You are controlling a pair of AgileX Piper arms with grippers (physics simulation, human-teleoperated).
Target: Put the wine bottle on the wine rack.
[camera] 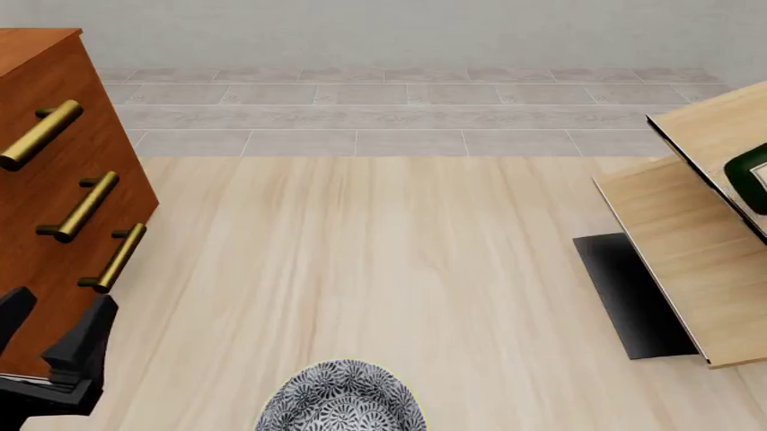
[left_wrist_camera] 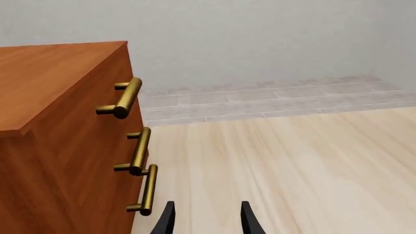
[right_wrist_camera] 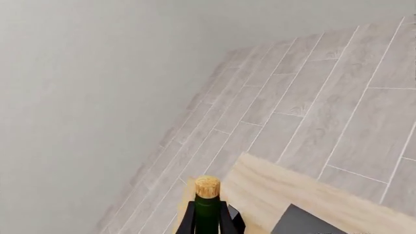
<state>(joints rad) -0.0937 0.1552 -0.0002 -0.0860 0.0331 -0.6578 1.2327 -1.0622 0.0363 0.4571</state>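
A: Right tool (right_wrist_camera: 208, 219) pinching the wine bottle (right_wrist_camera: 207, 210) by its neck, bottle's base showing over the wine rack (camera: 683, 242)!

B: Left tool (left_wrist_camera: 206, 218) spread, holding nothing, beside the cabinet (camera: 54, 189).

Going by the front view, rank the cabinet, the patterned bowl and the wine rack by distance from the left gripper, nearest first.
1. Cabinet: right beside the left gripper, at far left.
2. Patterned bowl: near edge, centre.
3. Wine rack: far right side.

The left tool (camera: 54, 337) hovers low with fingers parted and empty, while the right tool (right_wrist_camera: 208, 217) grips a neck.
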